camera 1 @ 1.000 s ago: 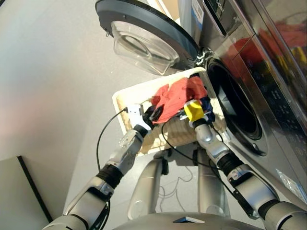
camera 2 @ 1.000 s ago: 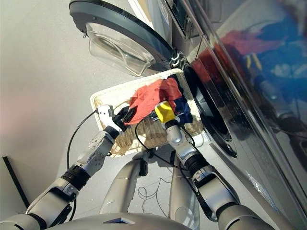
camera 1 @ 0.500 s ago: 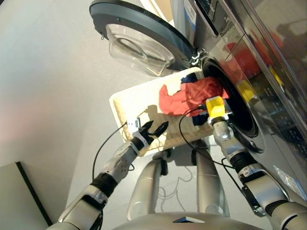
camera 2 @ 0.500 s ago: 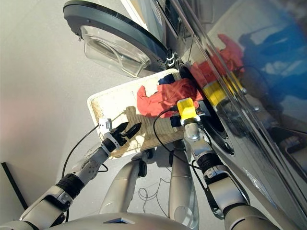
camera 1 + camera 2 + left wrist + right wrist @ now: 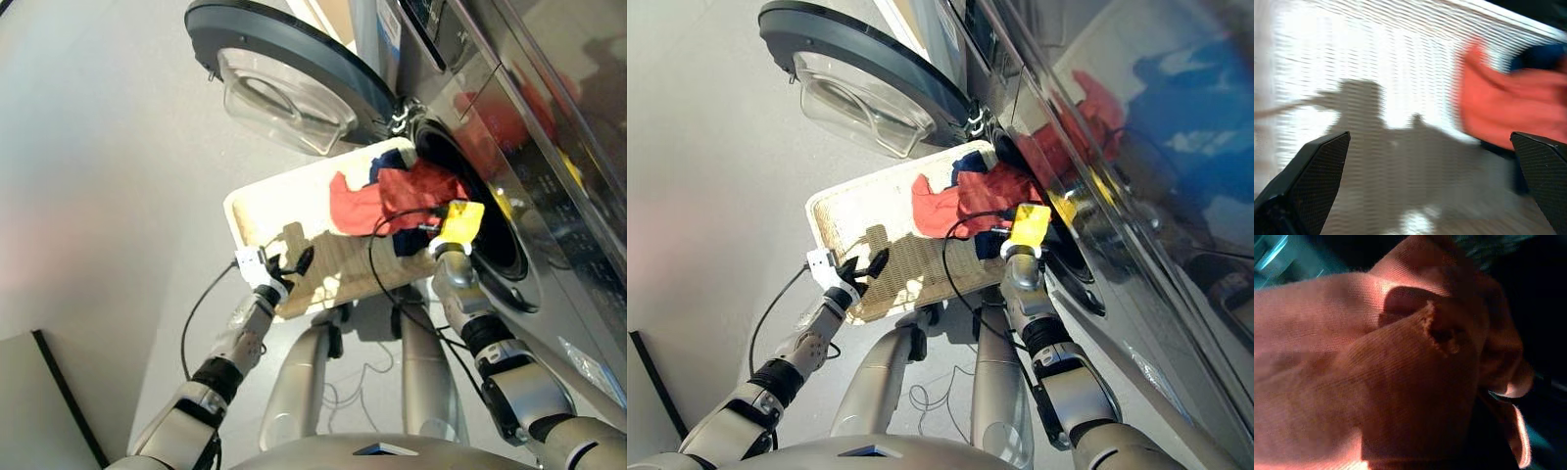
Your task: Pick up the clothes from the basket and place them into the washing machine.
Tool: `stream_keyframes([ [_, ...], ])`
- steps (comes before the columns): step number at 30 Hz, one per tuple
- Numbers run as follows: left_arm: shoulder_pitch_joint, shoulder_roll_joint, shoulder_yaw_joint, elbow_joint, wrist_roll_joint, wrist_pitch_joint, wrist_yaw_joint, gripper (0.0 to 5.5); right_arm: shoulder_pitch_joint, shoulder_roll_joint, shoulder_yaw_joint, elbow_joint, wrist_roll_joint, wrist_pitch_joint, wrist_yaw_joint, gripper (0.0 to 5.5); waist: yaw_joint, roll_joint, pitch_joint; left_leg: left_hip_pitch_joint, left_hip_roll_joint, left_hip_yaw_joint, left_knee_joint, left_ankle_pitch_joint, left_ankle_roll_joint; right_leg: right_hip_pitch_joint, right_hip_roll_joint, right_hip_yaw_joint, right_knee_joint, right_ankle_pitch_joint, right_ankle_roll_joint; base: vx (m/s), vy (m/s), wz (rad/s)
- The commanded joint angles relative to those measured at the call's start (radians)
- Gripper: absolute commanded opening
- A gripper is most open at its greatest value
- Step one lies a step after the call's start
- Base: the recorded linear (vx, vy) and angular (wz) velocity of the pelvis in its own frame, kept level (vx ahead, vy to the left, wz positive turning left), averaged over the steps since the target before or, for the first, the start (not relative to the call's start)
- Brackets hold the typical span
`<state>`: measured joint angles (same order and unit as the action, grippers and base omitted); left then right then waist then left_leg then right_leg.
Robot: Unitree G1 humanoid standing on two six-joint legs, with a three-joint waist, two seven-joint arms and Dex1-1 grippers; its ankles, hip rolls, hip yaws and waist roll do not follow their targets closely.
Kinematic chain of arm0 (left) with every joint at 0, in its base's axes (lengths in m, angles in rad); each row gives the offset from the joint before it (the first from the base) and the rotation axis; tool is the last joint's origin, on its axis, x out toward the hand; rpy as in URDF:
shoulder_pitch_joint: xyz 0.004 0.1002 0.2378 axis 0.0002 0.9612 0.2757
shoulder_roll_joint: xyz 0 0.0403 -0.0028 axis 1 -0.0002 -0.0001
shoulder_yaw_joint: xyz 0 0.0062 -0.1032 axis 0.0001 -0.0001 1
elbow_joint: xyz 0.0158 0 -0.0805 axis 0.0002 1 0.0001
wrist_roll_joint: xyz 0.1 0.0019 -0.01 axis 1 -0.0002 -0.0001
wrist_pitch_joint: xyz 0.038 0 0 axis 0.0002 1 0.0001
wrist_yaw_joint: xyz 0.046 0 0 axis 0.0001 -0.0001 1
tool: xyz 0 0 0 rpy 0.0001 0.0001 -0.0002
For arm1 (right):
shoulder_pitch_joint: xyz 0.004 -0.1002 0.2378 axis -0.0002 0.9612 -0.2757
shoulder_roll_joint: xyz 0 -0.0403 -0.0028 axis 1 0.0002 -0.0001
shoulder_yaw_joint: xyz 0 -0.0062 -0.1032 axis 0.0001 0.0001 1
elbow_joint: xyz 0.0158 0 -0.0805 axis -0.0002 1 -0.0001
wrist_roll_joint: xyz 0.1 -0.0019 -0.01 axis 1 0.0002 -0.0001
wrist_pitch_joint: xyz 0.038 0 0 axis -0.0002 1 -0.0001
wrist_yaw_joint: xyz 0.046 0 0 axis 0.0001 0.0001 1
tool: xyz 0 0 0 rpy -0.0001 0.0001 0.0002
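The washing machine (image 5: 519,147) stands with its round door (image 5: 284,73) swung wide, the drum mouth (image 5: 480,211) dark and open; the cream woven basket (image 5: 284,211) sits just below and in front of that mouth; the red-orange garment (image 5: 377,196) stretches from the basket's far end up to the drum's rim, with navy blue cloth (image 5: 384,162) just beside it near the basket's edge; the right gripper (image 5: 436,220) is at the drum mouth, red-orange cloth filling its wrist view, and whether its fingers are open or closed cannot be told; the left gripper (image 5: 287,264) hovers over the basket's bare near corner, its fingers (image 5: 1312,176) spread apart and holding nothing.
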<state>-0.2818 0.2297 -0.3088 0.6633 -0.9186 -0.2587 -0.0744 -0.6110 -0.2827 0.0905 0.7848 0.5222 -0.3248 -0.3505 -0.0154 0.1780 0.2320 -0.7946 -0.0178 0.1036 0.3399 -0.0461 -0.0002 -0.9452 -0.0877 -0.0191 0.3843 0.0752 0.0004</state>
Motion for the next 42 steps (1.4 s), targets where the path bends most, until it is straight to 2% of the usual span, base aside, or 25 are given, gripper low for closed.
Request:
stream_keyframes([
  [1,-0.014,0.005,0.020,0.006,0.061,-0.052,0.053,5.50,-0.131,-0.084,-0.066,-0.050,0.070,-0.125,-0.081,0.00,0.004,0.029,0.030,-0.064,0.012,-0.018,0.123,-0.057,-0.002,0.018,0.023,0.007,0.069,-0.083,0.066,0.000,0.000,0.000],
  [5,-0.024,0.028,0.005,-0.010,0.069,-0.049,0.065,5.50,-0.292,-0.206,-0.120,0.028,0.122,-0.136,-0.141,0.00,0.017,0.035,0.043,-0.143,0.017,-0.021,0.218,-0.089,0.002,-0.064,0.023,0.012,0.162,-0.106,0.063,0.000,0.000,0.000],
  [7,-0.030,0.037,-0.006,-0.021,0.068,-0.046,0.063,5.50,-0.396,-0.296,-0.120,0.064,0.137,-0.140,-0.164,0.00,0.024,0.039,0.053,-0.185,0.021,-0.019,0.271,-0.108,0.009,-0.107,0.023,0.017,0.207,-0.117,0.062,0.000,0.000,0.000],
  [10,-0.031,0.036,-0.017,-0.020,0.084,-0.044,0.074,5.50,-0.488,-0.400,-0.151,0.024,0.138,-0.203,-0.253,0.00,0.031,0.040,0.057,-0.221,0.026,-0.022,0.311,-0.121,0.012,-0.148,0.023,0.020,0.244,-0.129,0.062,0.000,0.000,0.000],
  [13,-0.039,0.029,-0.016,-0.001,0.097,-0.041,0.090,5.50,-0.489,-0.448,-0.219,-0.003,0.135,-0.258,-0.348,0.00,0.019,0.041,0.057,-0.226,0.026,-0.027,0.320,-0.129,0.009,-0.161,0.024,0.024,0.269,-0.143,0.062,0.000,0.000,0.000],
  [15,-0.041,0.027,-0.006,0.005,0.100,-0.044,0.103,5.50,-0.481,-0.456,-0.244,0.015,0.124,-0.261,-0.388,0.00,0.015,0.040,0.054,-0.229,0.024,-0.025,0.318,-0.132,0.010,-0.164,0.026,0.023,0.269,-0.145,0.061,0.000,0.000,0.000],
  [18,-0.032,0.018,0.002,0.020,0.101,-0.042,0.113,5.50,-0.427,-0.415,-0.260,0.059,0.137,-0.242,-0.383,0.00,0.010,0.036,0.047,-0.225,0.024,-0.021,0.306,-0.133,0.013,-0.165,0.032,0.023,0.262,-0.143,0.058,0.000,0.000,0.000],
  [19,-0.031,0.013,0.004,0.019,0.101,-0.044,0.112,5.50,-0.405,-0.398,-0.254,0.061,0.140,-0.233,-0.366,0.32,0.006,0.034,0.046,-0.223,0.026,-0.020,0.304,-0.133,0.013,-0.163,0.035,0.024,0.258,-0.140,0.057,0.000,0.000,0.000],
  [20,-0.036,0.009,0.004,0.023,0.105,-0.046,0.115,5.50,-0.371,-0.366,-0.227,0.079,0.135,-0.200,-0.320,4.77,0.005,0.032,0.047,-0.221,0.028,-0.018,0.299,-0.131,0.013,-0.162,0.036,0.024,0.255,-0.138,0.056,0.000,0.000,0.000],
  [21,-0.039,0.013,0.009,0.024,0.112,-0.048,0.114,5.50,-0.346,-0.361,-0.185,0.134,0.150,-0.149,-0.224,5.50,0.002,0.025,0.045,-0.218,0.029,-0.016,0.296,-0.129,0.011,-0.157,0.036,0.024,0.248,-0.132,0.055,0.000,0.000,0.000],
  [24,-0.050,0.019,0.012,0.024,0.112,-0.044,0.104,5.50,-0.344,-0.373,-0.051,0.278,0.122,-0.032,-0.085,5.50,-0.001,0.010,0.046,-0.217,0.033,-0.015,0.286,-0.122,0.007,-0.150,0.037,0.017,0.231,-0.120,0.051,0.000,0.000,0.000],
  [27,-0.061,0.017,0.018,0.043,0.123,-0.036,0.094,5.50,-0.319,-0.335,0.034,0.308,0.102,-0.004,0.019,5.50,-0.004,0.000,0.049,-0.212,0.034,-0.014,0.271,-0.112,0.005,-0.135,0.037,0.010,0.207,-0.108,0.049,0.000,0.000,0.000],
  [33,-0.068,0.013,0.036,0.088,0.149,-0.030,0.077,5.50,-0.252,-0.260,0.192,0.231,0.008,0.033,0.156,5.50,-0.009,-0.022,0.050,-0.196,0.031,-0.017,0.243,-0.090,0.000,-0.111,0.036,-0.004,0.180,-0.094,0.048,0.000,0.000,0.000],
  [42,-0.089,0.000,0.057,0.177,0.176,-0.022,0.049,5.50,-0.199,-0.158,0.362,0.239,-0.089,0.092,0.323,5.50,0.009,-0.048,0.040,-0.167,0.020,-0.036,0.175,-0.052,-0.006,-0.069,0.027,-0.026,0.122,-0.074,0.052,0.000,0.000,0.000],
])
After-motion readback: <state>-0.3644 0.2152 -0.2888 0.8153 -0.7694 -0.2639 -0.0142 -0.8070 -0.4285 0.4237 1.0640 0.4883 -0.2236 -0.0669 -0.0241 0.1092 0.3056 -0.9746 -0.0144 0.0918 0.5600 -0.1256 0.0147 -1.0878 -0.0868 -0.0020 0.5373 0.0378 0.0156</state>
